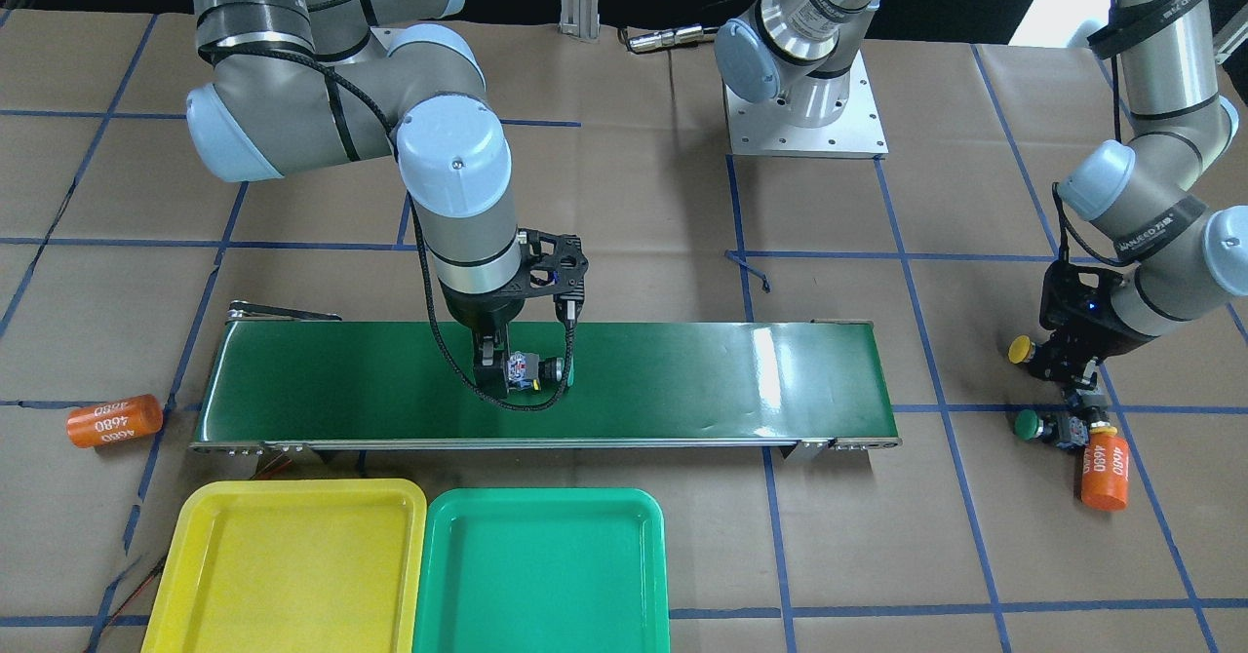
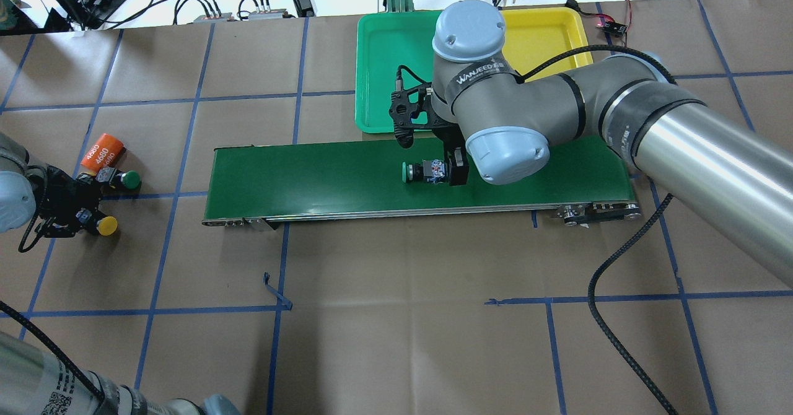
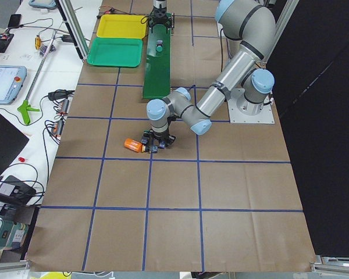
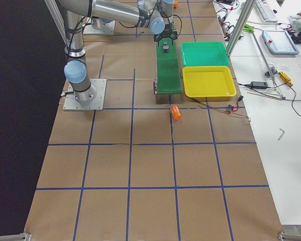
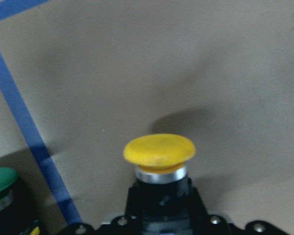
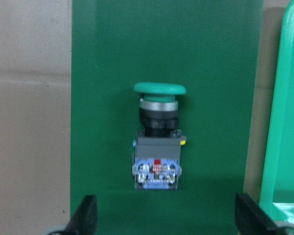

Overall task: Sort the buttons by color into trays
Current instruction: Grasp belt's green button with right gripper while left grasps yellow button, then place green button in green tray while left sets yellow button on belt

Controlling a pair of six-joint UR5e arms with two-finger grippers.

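A green-capped button (image 6: 158, 147) lies on its side on the dark green conveyor belt (image 1: 682, 380), also seen from above (image 2: 423, 171). My right gripper (image 6: 167, 218) hovers just behind it, open, fingers spread wide with nothing between them. At the table's far end my left gripper (image 2: 87, 220) is shut on the black body of a yellow-capped button (image 5: 159, 149), cap pointing outward (image 2: 106, 225). A second green button (image 2: 129, 180) lies on the paper beside it. The yellow tray (image 1: 292, 565) and green tray (image 1: 541, 575) sit side by side beyond the belt, both empty.
An orange cylinder marked 4680 (image 2: 102, 153) lies touching the loose green button near my left gripper. Another orange cylinder (image 1: 114, 420) rests off the belt's other end. Brown paper with blue tape lines covers the table. A black cable (image 2: 610, 291) trails from the right arm.
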